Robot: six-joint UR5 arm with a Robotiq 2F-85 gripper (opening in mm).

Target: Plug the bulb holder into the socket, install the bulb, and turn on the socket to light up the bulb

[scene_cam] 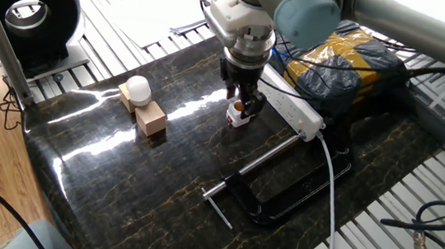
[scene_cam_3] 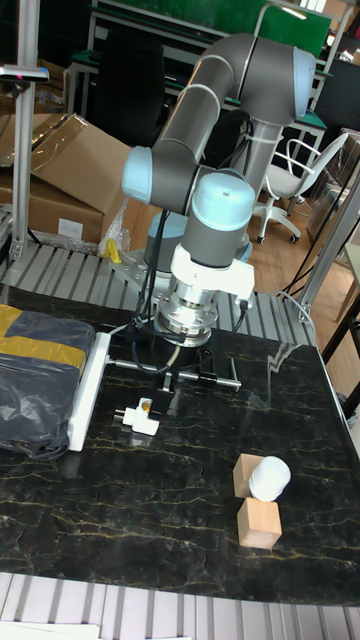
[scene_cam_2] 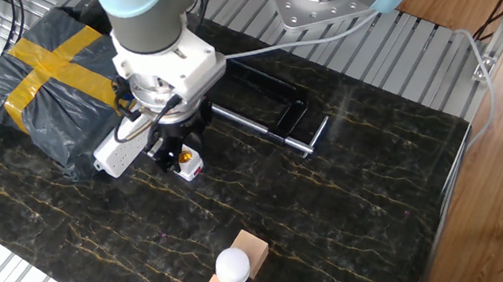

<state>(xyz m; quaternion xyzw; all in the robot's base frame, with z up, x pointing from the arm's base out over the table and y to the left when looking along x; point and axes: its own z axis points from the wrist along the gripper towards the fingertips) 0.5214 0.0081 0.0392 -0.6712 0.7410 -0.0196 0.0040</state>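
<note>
hand (scene_cam: 243,103) down at bulb holder (scene_cam: 239,115), socket (scene_cam: 293,109) beside, outlets bare

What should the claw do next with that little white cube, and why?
Probably close on the bulb holder and lift it. The claw sits right over it, the holder rests on the table beside the socket, not plugged in, and the bulb waits by the wooden blocks.
</note>
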